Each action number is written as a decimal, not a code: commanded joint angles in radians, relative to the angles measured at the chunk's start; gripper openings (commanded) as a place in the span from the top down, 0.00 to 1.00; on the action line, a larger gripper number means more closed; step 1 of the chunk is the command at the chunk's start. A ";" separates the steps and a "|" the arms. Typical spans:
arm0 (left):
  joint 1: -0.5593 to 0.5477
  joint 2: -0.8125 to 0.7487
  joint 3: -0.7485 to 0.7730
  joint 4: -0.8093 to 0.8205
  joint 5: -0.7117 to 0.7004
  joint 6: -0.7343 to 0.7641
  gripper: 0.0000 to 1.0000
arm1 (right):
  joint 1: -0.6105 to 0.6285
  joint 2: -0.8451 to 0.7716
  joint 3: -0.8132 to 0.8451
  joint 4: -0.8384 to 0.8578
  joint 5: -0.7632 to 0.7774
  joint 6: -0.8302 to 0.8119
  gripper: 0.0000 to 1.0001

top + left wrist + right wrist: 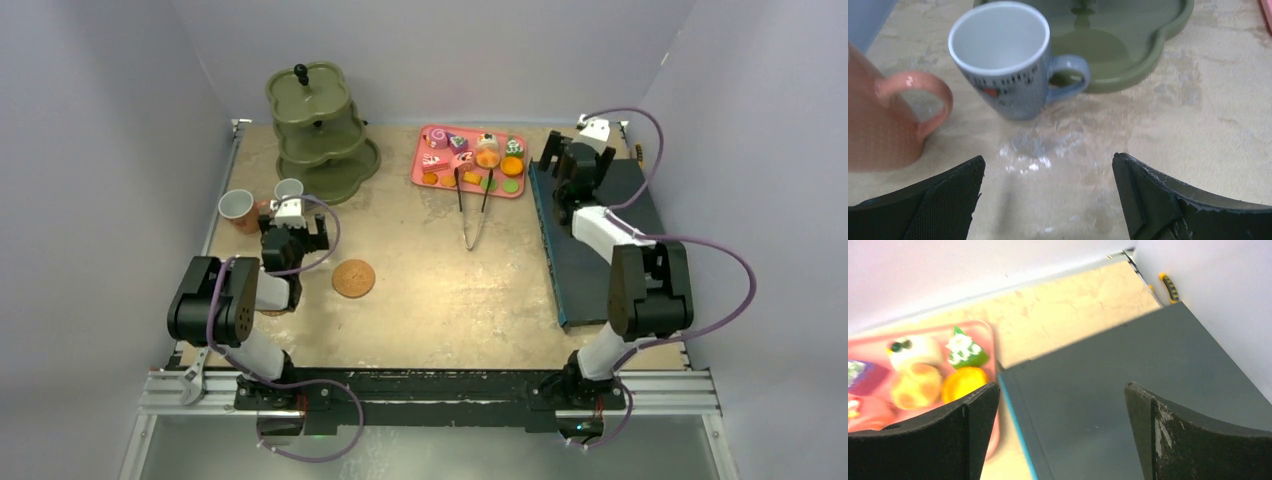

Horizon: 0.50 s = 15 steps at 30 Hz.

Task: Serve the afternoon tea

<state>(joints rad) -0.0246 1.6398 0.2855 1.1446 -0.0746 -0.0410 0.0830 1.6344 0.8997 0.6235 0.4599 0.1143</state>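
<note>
Pale lilac walls close in a mottled beige table (430,290). Clock positions are read in the top view from the table centre.

- 11 o'clock: olive three-tier clover-shaped stand (318,130), upright.
- 9–10 o'clock: terracotta cup (238,210) and grey-blue cup (289,189), both upright on the table, side by side, with the grey-blue one nearer the stand.
- Left wrist view: the grey-blue cup (1003,70) is white inside, with its handle at 3 o'clock. The handle is just beside the stand's bottom tier (1148,45); I cannot tell whether they touch. The terracotta cup (878,125) is at frame left, its handle turned toward the grey-blue cup, and the two are apart.
- 8 o'clock: brown round coaster (353,278), flat, apart from both cups.
- 12–1 o'clock: flat pink rectangular tray (419,150) carrying small orange, green and pink toy pastries (488,155).
- Black tongs (474,215) lie with their tips at the tray's near edge and the joined end toward 6 o'clock.
- 3 o'clock: dark slate-grey board (590,280) along the right side.

Left pincer (294,235) (1048,165): spread wide, holding nothing, just at 6 o'clock of the cups and facing them.

Right pincer (572,170) (1062,390): spread wide, holding nothing, over the board's far end (1128,355), with the tray (990,340) at its 9 o'clock.
</note>
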 commanded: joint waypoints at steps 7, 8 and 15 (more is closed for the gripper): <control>0.073 -0.347 0.251 -0.638 0.126 0.055 0.00 | 0.006 -0.460 -0.164 -0.173 -0.293 0.436 0.02; 0.079 -0.376 0.275 -0.701 0.153 0.049 0.00 | 0.001 -0.467 -0.148 -0.210 -0.332 0.492 0.02; 0.079 -0.460 0.522 -1.180 0.269 0.057 0.01 | 0.079 -0.309 0.135 -0.526 -0.301 0.376 0.06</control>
<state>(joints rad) 0.0521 1.2125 0.6697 0.2878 0.0998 -0.0048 0.1009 1.2472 0.9112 0.3088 0.1394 0.4793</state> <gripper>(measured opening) 0.994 0.971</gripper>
